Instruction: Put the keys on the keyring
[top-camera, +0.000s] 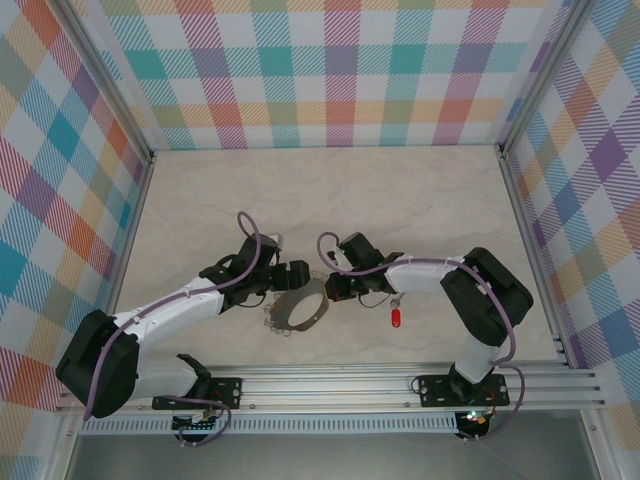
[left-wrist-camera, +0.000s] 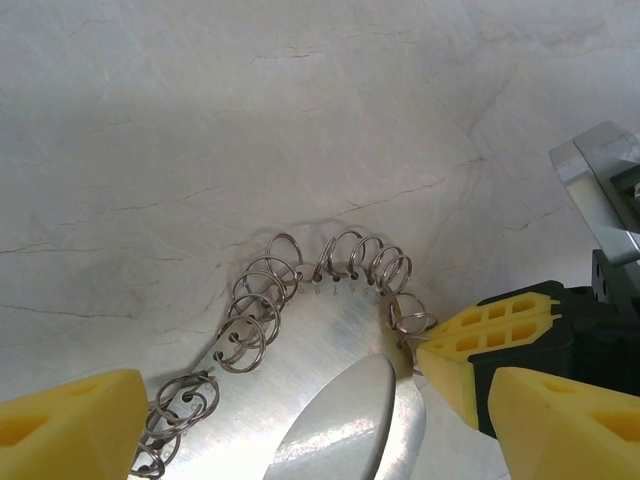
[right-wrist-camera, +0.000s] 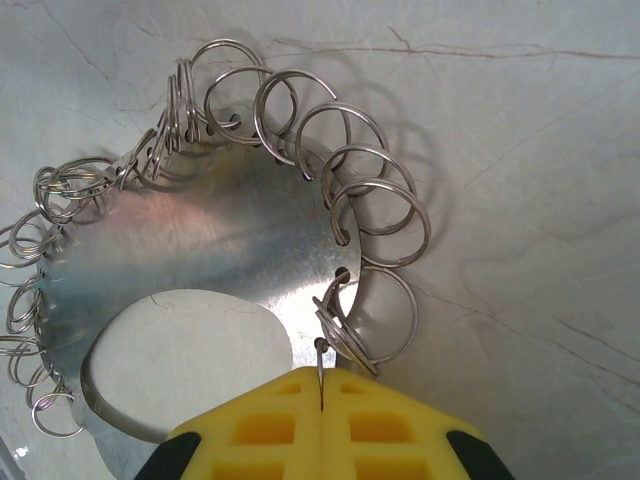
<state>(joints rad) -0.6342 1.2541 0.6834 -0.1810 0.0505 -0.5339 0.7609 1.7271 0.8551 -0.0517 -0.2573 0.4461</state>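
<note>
Keyring (right-wrist-camera: 200, 250), silver and loop-rimmed, is pinched by right end effector (right-wrist-camera: 320, 400); nothing is held by left end effector (left-wrist-camera: 320, 425).

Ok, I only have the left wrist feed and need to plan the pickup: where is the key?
Observer: The key lies on the table, off to the right of the keyring, with nothing holding it.
Operator: And that other yellow finger at the rim, is it gripping anything?
Observer: Yes. The right gripper is shut on one small loop at the keyring's rim.
</note>
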